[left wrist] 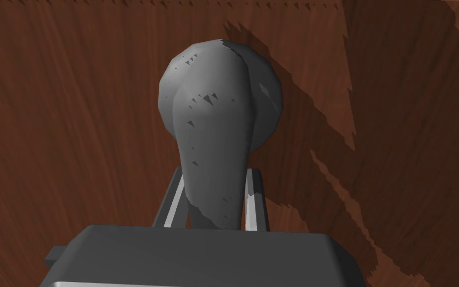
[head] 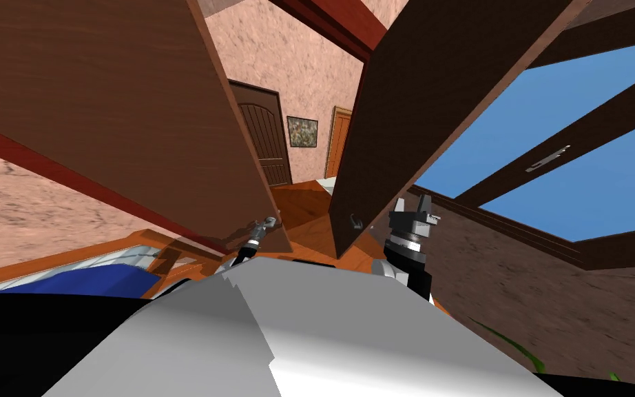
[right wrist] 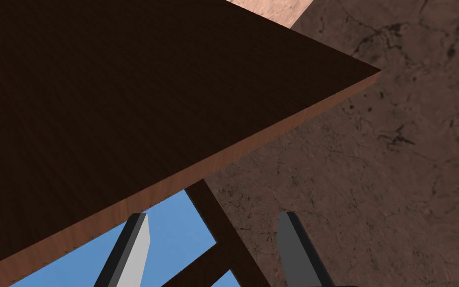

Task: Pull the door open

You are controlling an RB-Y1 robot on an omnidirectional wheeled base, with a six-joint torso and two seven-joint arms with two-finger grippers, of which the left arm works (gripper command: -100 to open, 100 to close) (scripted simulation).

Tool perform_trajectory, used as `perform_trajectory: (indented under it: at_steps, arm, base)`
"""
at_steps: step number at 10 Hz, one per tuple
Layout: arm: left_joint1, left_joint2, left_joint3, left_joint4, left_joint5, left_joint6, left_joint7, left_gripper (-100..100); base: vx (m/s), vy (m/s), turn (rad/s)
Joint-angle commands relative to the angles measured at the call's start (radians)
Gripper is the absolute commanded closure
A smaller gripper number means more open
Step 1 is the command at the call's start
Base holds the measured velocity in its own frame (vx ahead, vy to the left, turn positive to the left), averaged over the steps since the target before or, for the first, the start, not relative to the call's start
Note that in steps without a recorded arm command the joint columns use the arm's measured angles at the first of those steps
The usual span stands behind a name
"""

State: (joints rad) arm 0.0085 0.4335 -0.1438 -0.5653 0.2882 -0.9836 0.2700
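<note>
Gripping the grey handle (left wrist: 218,124) of the brown door (head: 102,103): left tool (left wrist: 216,174); right tool (right wrist: 212,216) gapes; pink walls (head: 288,62).

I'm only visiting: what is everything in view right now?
left door leaf: one, brown wood, on the robot's left
right door leaf: one, darker brown, beside it with a gap between
door handle: one, grey, on the left door leaf
small handle: one, grey, low on the right door leaf
arched door: one, dark brown, in the pink wall beyond the gap
orange door: one, same wall
picture: one, between those two doors
window: one, blue panes, dark frame, right
left end effector: fingers pressing the door handle's sides
right end effector: fingers open, empty, by the right door leaf
</note>
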Motion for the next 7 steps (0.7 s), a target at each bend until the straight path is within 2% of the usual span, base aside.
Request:
perform_trajectory:
  at_steps: [1,2,4,5,7]
  arm:
    - [0.01,0.011,-0.02,0.01,-0.006,-0.03,0.021,100]
    - [0.02,0.02,-0.033,0.008,-0.009,-0.046,0.032,100]
    - [0.032,0.03,-0.046,0.006,-0.012,-0.063,0.045,100]
    - [0.048,0.045,-0.064,0.004,-0.016,-0.087,0.062,100]
    - [0.067,0.062,-0.086,0.001,-0.021,-0.117,0.083,100]
  base:
    - [-0.214,0.064,-0.138]
    - [-0.224,0.044,-0.12]
    - [-0.156,0.023,-0.061]
    - [-0.171,0.034,-0.135]
    - [-0.229,0.075,-0.131]
